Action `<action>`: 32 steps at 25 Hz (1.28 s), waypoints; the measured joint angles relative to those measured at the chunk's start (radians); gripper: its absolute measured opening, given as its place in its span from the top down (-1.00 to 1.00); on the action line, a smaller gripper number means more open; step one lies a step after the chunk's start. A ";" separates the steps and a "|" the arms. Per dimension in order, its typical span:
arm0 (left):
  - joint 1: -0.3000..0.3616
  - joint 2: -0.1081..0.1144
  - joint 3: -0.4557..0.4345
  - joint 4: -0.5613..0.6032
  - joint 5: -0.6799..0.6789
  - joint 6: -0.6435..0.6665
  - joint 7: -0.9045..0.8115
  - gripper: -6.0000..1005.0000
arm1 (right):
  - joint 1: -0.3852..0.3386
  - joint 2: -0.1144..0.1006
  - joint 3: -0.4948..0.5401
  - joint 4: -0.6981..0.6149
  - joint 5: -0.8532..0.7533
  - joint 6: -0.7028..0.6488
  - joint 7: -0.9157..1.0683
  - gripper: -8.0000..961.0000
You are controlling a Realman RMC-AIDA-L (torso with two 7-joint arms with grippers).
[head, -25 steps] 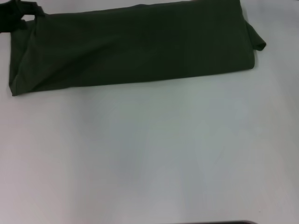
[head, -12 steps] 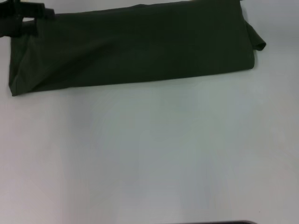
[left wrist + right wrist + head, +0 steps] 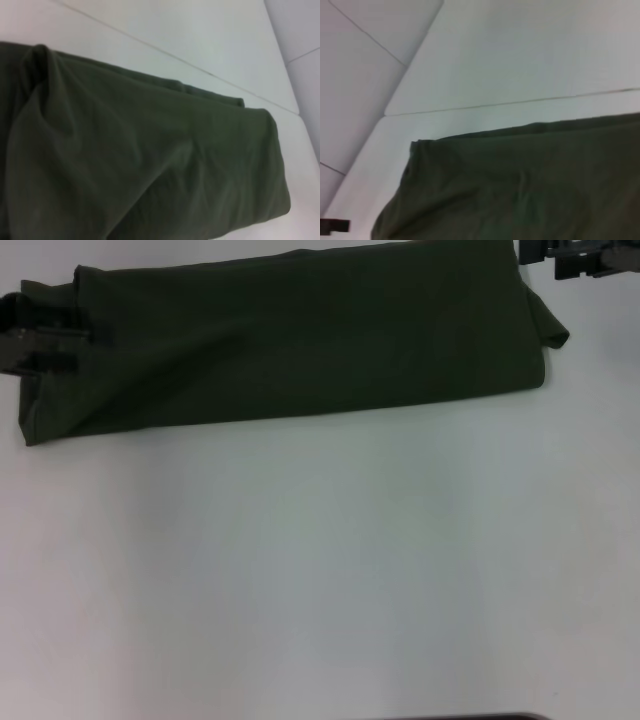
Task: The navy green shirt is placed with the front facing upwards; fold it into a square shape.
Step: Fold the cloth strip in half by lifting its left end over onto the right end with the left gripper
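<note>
The navy green shirt [image 3: 290, 335] lies folded into a long band across the far part of the white table [image 3: 320, 570]; its lettering, collar and label are hidden. A sleeve end [image 3: 550, 330] sticks out at its right end. My left gripper [image 3: 45, 350] is at the band's left end, well above the cloth, with its two dark fingers apart. My right gripper [image 3: 585, 255] is just past the band's far right corner, only partly in view. The shirt also fills the left wrist view [image 3: 140, 165] and the right wrist view [image 3: 530, 185].
The table's far edge and a pale floor [image 3: 365, 75] show beyond the shirt. A dark edge [image 3: 460, 717] shows at the bottom of the head view. A small dark part [image 3: 332, 225] shows at the edge of the right wrist view.
My left gripper has risen and moved from the band's far left corner to above its left end. My right gripper has come into view at the far right corner. The shirt has barely shifted.
</note>
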 joint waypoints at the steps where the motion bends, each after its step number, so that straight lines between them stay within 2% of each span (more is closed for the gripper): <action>1: 0.002 -0.001 0.011 0.000 0.003 -0.006 0.002 -0.54 | -0.004 -0.004 0.011 0.000 -0.001 -0.017 0.003 -0.90; 6: 0.006 -0.005 0.031 0.004 0.025 -0.064 0.014 -0.54 | -0.024 -0.012 0.045 0.001 -0.003 -0.061 0.014 -0.90; 9: 0.004 -0.019 0.031 0.017 0.022 -0.123 0.052 -0.54 | -0.040 -0.013 0.052 0.006 -0.004 -0.065 0.014 -0.90; 14: -0.009 -0.066 0.031 0.042 0.022 -0.285 0.202 -0.54 | -0.058 -0.014 0.058 0.025 -0.002 -0.065 0.024 -0.90; 18: -0.021 -0.111 0.037 0.042 0.027 -0.431 0.348 -0.54 | -0.060 -0.014 0.066 0.053 -0.001 -0.062 0.026 -0.90; 21: -0.023 -0.132 0.079 0.029 0.028 -0.536 0.401 -0.54 | -0.060 -0.011 0.076 0.058 -0.001 -0.060 0.027 -0.90; 24: -0.027 -0.140 0.167 -0.001 0.028 -0.645 0.412 -0.54 | -0.059 -0.011 0.090 0.058 0.001 -0.060 0.029 -0.90; 32: -0.054 -0.141 0.247 -0.118 0.029 -0.860 0.460 -0.53 | -0.053 -0.014 0.105 0.059 0.003 -0.067 0.062 -0.91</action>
